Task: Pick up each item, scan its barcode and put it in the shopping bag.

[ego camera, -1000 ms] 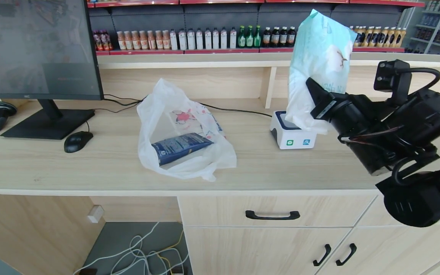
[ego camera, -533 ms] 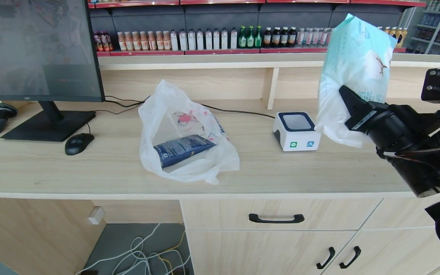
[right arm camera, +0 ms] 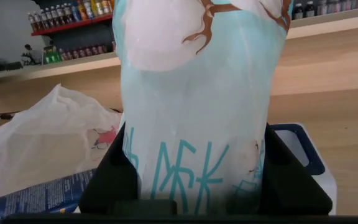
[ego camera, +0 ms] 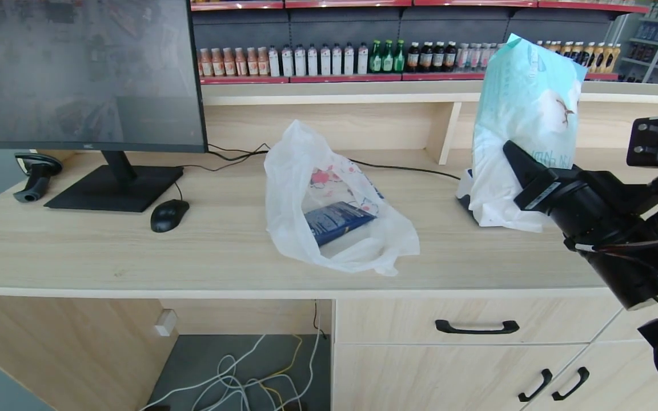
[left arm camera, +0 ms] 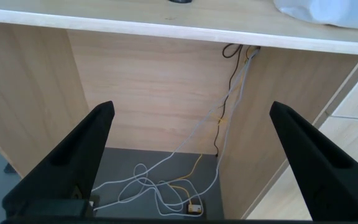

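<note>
Pale teal and white film, puffed and soft-looking, makes up the packet that the right gripper pinches by its lower part, one dark finger on each side, with the pack standing upright above the jaws. Just beneath and a little beyond that gripper sits the scanner, a small white box with a blue-rimmed window facing up. The packet's bottom edge hangs in front of it, on the robot's side, partly hiding it, near or touching, I cannot tell which. By my reading the scanning step for this item is over, and whether the code has registered cannot be judged from here.

To the right gripper's left, near but apart from it, the shopping bag lies slumped on the counter. It is thin translucent white plastic with its mouth gaping toward the robot. Inside lies a dark blue packet, flat and tilted, so at least one item seems done. Behind that shows a red-and-pink print, and whether it is a second item or the bag's own pattern is unclear.

What is left, as I judge it, is to carry the teal packet across to the bag's mouth and let it go inside.

The left gripper hangs below the counter edge, well apart from the bag, fingers spread wide and holding nothing
</note>
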### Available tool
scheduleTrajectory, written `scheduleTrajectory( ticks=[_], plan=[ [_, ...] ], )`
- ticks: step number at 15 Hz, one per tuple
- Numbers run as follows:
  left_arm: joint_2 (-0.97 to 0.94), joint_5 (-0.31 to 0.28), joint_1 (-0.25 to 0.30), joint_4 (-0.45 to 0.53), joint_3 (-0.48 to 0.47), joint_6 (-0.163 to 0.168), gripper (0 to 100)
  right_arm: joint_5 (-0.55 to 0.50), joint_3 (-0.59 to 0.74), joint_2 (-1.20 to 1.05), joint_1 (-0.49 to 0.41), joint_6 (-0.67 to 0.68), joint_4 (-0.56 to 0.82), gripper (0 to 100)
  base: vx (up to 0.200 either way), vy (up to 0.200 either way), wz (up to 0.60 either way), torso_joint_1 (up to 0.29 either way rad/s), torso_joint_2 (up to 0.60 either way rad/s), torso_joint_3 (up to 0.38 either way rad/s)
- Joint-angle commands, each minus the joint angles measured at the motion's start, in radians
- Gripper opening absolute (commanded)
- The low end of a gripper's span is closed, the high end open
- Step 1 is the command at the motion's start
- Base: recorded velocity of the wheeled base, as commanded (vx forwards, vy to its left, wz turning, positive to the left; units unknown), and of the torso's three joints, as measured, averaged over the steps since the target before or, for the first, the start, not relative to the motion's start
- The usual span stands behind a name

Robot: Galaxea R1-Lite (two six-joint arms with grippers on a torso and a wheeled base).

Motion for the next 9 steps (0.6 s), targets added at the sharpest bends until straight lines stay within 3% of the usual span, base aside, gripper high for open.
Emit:
scheduleTrajectory(
  ticks=[1,7,9],
  plan=[
    [0.000,0.000,0.000,-0.001,0.000,0.000,100,0.000,-0.010,0.009,0.001,-0.001,-0.001,0,0.000,0.000,0.00,0.000,0.00,0.000],
    [0.000,0.000,0.000,-0.001,0.000,-0.003,100,0.002,-0.033,0.015,0.003,0.000,0.002,0,0.000,0.000,0.60,0.002,0.00,0.000],
    [0.000,0.000,0.000,-0.001,0.000,-0.001,100,-0.009,-0.065,0.035,0.016,0.005,0.014,0,0.000,0.000,0.00,0.000,0.00,0.000]
  ],
)
